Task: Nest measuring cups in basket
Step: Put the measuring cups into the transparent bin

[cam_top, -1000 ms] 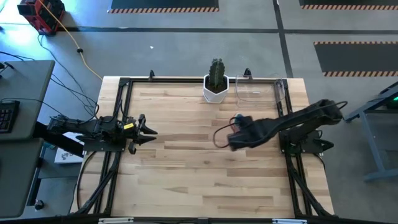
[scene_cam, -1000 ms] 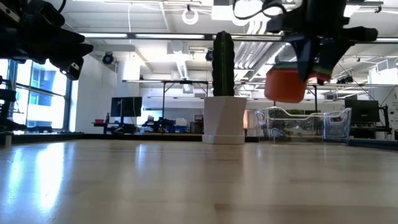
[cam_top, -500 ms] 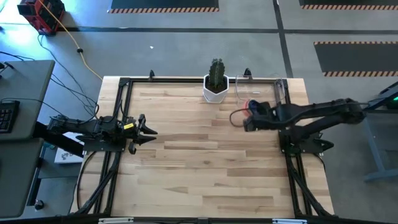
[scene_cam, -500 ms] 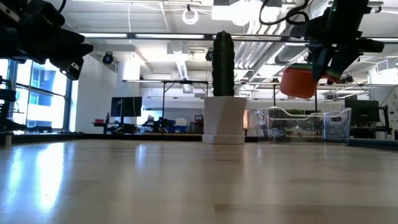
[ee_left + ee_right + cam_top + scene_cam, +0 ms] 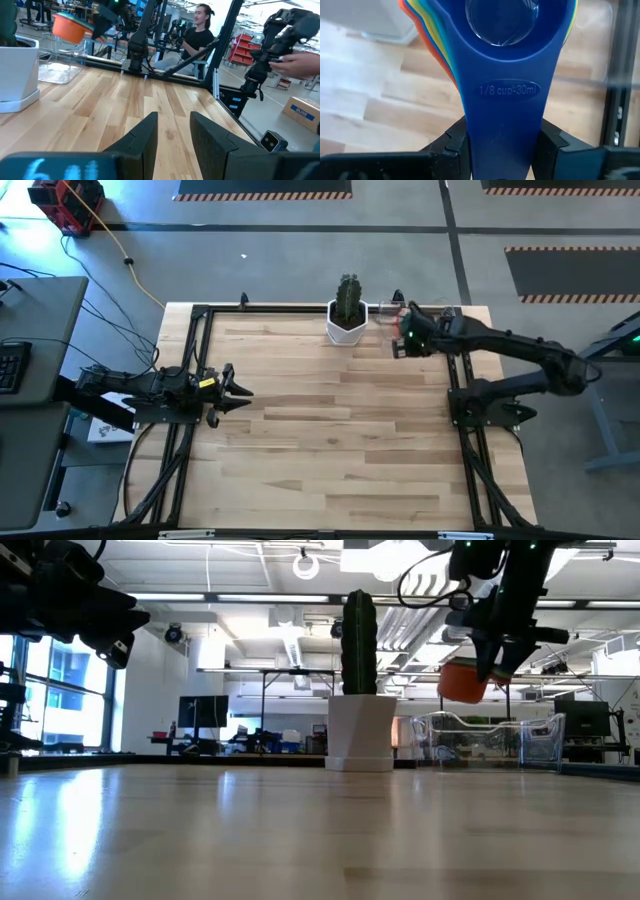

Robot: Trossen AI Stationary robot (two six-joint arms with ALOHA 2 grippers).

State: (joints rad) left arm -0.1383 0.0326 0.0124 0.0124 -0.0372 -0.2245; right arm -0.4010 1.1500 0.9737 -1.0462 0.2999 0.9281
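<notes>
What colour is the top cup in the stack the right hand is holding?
Blue: the top cup shows best in the right wrist view, with orange and other colours nested beneath.

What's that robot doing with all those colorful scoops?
The right end effector is holding a stack of measuring cups by their handles, all nested together with the blue one on top and the orange one at the bottom. It is carrying them in the air over the clear basket at the back of the table, next to the cactus pot. They aren't in the basket yet. The left end effector waits open at the table's left edge.
</notes>
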